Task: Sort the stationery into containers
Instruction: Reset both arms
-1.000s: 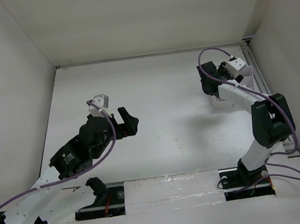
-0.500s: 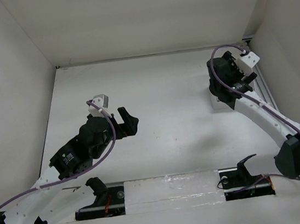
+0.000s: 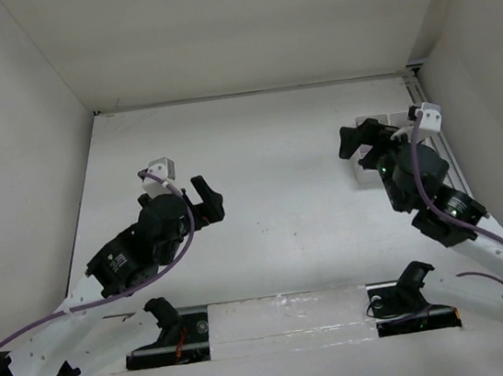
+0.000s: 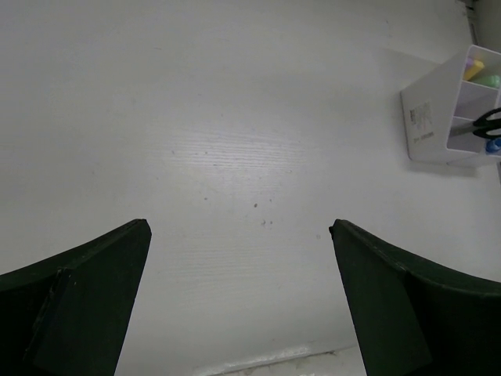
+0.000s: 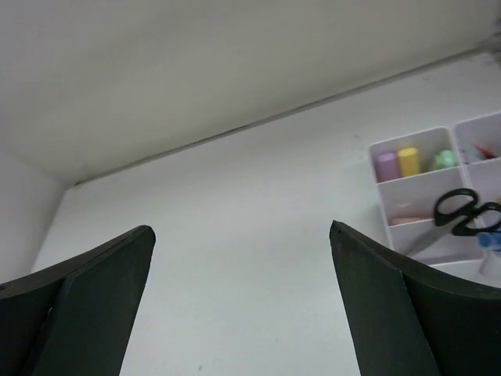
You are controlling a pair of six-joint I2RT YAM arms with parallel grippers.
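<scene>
The white organizer [image 5: 417,190] stands on the table at the right of the right wrist view. It holds pink [image 5: 386,166], yellow [image 5: 408,160] and green [image 5: 446,159] sticks, a peach stick [image 5: 403,221], a red pen [image 5: 484,151], black-handled scissors [image 5: 462,211] and a blue-capped bottle [image 5: 490,240]. In the top view the right arm hides most of the organizer [image 3: 362,173]. It also shows in the left wrist view [image 4: 438,117]. My right gripper [image 3: 359,144] [image 5: 241,229] is open and empty, just left of the organizer. My left gripper [image 3: 209,198] [image 4: 239,227] is open and empty over bare table.
White walls enclose the table [image 3: 280,193] on the left, back and right. A rail [image 3: 435,141] runs along the right edge behind the organizer. The arm bases sit on a metal strip [image 3: 287,318] at the near edge.
My right arm has pulled back from above the organizer, and its gripper now points left beside it. My left gripper has shifted slightly left.
</scene>
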